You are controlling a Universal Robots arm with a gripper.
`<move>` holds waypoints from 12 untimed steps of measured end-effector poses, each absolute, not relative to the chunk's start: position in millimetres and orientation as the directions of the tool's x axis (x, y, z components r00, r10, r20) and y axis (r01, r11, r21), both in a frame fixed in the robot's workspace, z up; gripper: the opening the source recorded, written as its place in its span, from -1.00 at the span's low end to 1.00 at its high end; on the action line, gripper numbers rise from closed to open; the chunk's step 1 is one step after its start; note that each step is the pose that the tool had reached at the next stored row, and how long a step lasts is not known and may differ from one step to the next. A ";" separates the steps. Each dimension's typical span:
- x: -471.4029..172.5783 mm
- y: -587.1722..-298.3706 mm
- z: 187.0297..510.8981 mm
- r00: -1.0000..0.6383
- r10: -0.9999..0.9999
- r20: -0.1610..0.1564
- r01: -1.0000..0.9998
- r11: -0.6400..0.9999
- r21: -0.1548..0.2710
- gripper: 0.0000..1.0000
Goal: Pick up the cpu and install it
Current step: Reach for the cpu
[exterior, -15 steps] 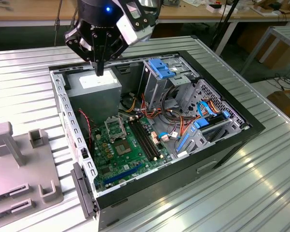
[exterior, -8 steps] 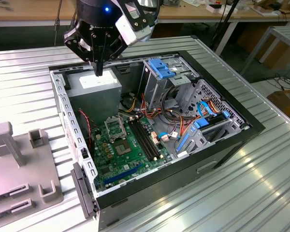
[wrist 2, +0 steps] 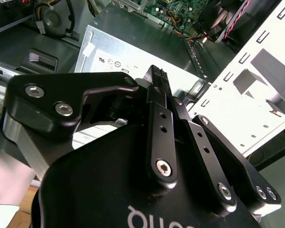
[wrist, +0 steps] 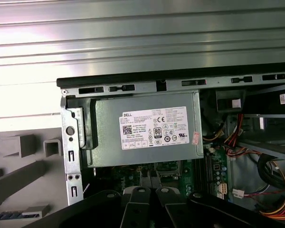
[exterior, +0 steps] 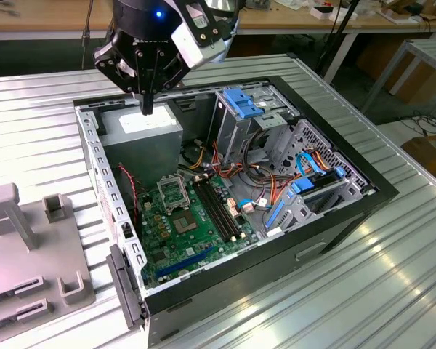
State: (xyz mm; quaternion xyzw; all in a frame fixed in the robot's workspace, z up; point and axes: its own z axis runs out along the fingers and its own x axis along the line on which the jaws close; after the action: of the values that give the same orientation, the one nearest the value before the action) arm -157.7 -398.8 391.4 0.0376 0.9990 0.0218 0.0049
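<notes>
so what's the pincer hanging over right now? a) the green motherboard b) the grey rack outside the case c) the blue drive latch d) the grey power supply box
d, in the exterior view the pincer points down just above the grey power supply box

Ribbed metal table (exterior: 392, 291) bearing open computer case (exterior: 225, 280) and grey fixture (exterior: 22, 262).

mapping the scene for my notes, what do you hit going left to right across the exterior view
grey fixture → gripper → cpu → black memory slots → cardboard box
</notes>
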 end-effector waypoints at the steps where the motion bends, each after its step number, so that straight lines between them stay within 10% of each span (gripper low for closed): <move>1: -158.3 -398.8 391.4 -0.997 0.076 -0.008 0.075 0.996 0.044 -0.79; 12: -164.5 -398.9 391.4 -0.997 0.075 -0.008 0.075 0.996 0.044 -0.79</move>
State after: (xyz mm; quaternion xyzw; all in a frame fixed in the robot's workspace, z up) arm -164.5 -398.9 391.4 0.0376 0.9990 0.0218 0.0049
